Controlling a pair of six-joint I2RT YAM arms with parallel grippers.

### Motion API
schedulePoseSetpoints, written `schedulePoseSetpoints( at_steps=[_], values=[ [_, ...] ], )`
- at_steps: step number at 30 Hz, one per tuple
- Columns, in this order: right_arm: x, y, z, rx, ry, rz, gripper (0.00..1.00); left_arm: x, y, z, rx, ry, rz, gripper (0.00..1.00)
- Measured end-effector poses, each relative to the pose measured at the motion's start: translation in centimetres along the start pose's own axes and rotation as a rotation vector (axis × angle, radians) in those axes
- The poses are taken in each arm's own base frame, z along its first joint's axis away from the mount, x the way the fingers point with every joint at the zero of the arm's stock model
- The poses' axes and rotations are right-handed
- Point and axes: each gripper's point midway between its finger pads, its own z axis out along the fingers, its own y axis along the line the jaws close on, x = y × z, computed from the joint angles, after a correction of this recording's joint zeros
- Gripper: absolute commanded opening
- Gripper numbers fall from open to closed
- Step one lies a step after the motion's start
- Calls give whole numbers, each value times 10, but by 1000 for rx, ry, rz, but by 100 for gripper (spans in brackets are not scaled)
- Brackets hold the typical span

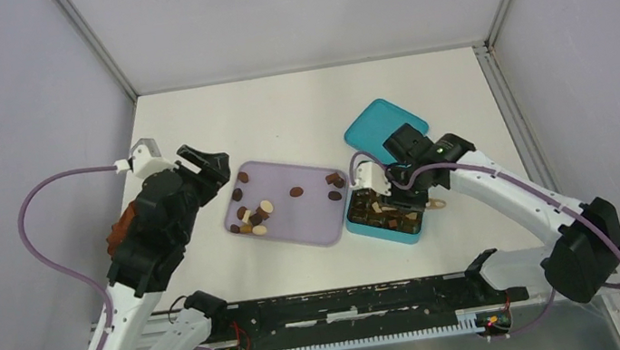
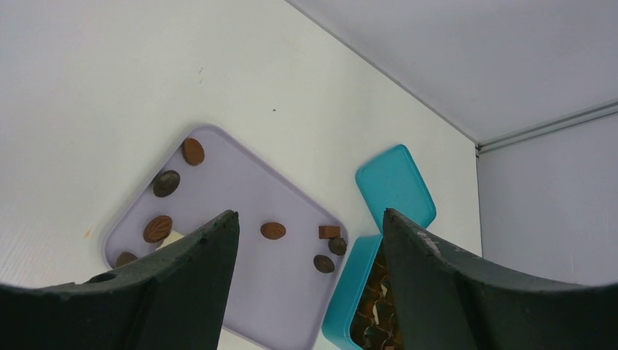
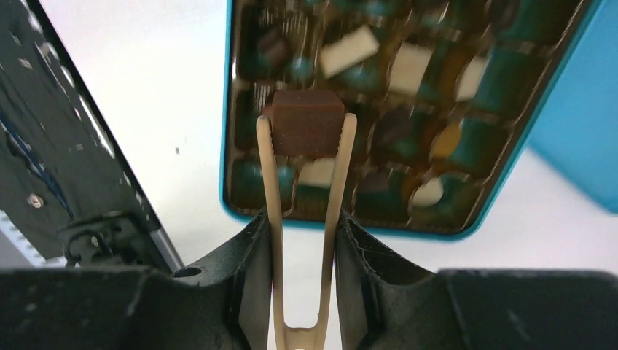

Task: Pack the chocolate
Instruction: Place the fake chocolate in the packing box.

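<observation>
Several small chocolate pieces (image 1: 250, 218) lie on a lilac tray (image 1: 294, 218). More pieces fill the open teal box (image 1: 354, 214) to its right. My right gripper (image 1: 380, 179) is shut on beige tongs (image 3: 275, 189). The tongs pinch a square mid-brown chocolate (image 3: 307, 122) just above the box's (image 3: 227, 109) filled cells. My left gripper (image 1: 209, 166) is open and empty, hovering over the tray's left end. In the left wrist view, my left gripper (image 2: 310, 219) looks down on the tray (image 2: 248, 197), a few chocolate pieces (image 2: 273, 230) and the box (image 2: 350, 292).
The teal lid (image 1: 384, 125) lies flat behind the box; it also shows in the left wrist view (image 2: 396, 184). A rust-brown cloth lump (image 1: 119, 229) sits by the left arm. A black rail (image 1: 343, 303) runs along the near edge. Walls enclose the table.
</observation>
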Motion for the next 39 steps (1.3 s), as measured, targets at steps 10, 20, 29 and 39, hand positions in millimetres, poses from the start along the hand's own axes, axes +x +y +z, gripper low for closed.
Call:
schedulePoseSetpoints(
  at_steps=[10, 20, 29, 39],
  values=[
    [67, 14, -11, 46, 145, -35, 25, 15, -12, 18, 22, 56, 9, 78],
    [97, 26, 4, -26, 265, -57, 31, 17, -9, 16, 39, 50, 2, 78],
    [100, 26, 10, -49, 286, -53, 45, 21, -5, 14, 39, 50, -11, 79],
    [100, 27, 11, -56, 289, -51, 44, 25, -4, 19, 24, 64, -4, 79]
  ],
)
